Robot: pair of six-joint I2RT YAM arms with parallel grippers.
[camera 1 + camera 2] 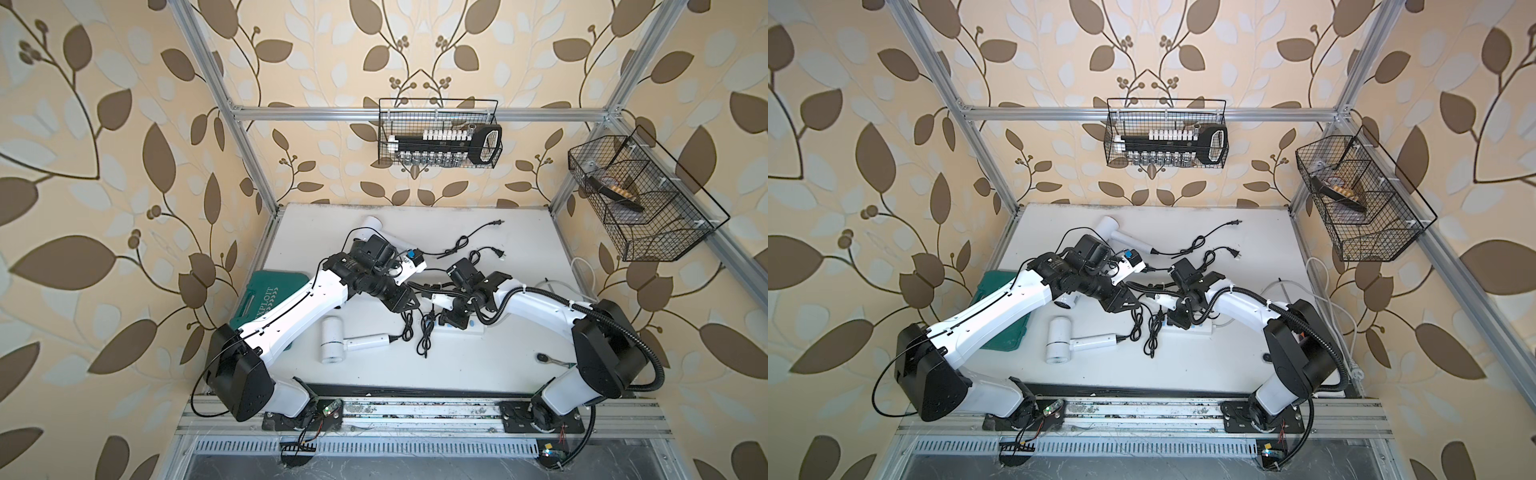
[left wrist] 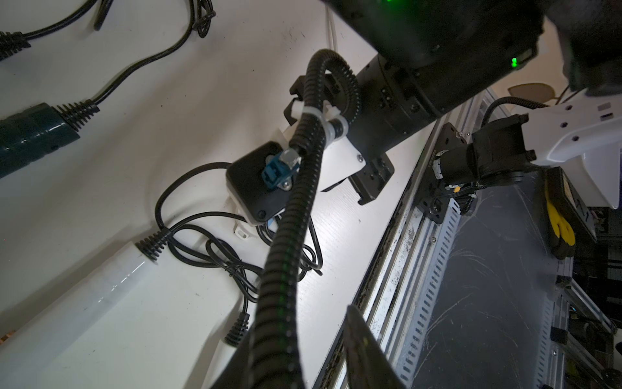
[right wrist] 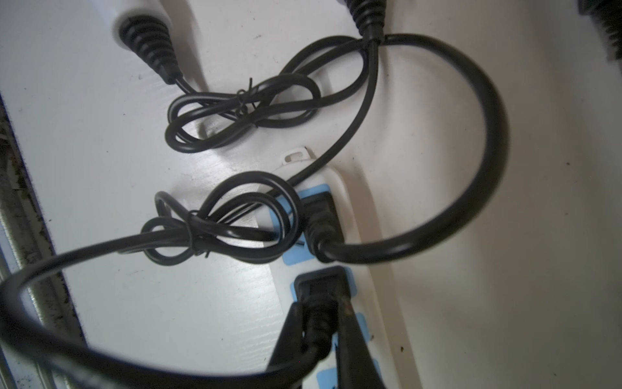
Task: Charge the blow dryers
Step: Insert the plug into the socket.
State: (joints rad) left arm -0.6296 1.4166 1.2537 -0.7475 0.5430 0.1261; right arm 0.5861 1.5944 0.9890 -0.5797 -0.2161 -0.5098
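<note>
Plug [image 3: 321, 215] seated in power strip [image 3: 346, 198], second plug [image 3: 318, 296] clamped at socket by right jaws; left jaws parted, empty; two plugs [image 1: 622, 223] [image 1: 500, 254] unplugged.

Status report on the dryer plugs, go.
Right gripper shut on second plug at power strip socket. Left gripper open. First plug seated beside it. Two loose plugs at back; tied cord bundle overlaps strip end.

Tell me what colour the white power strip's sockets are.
Light blue sockets, clearest in the right wrist view.
</note>
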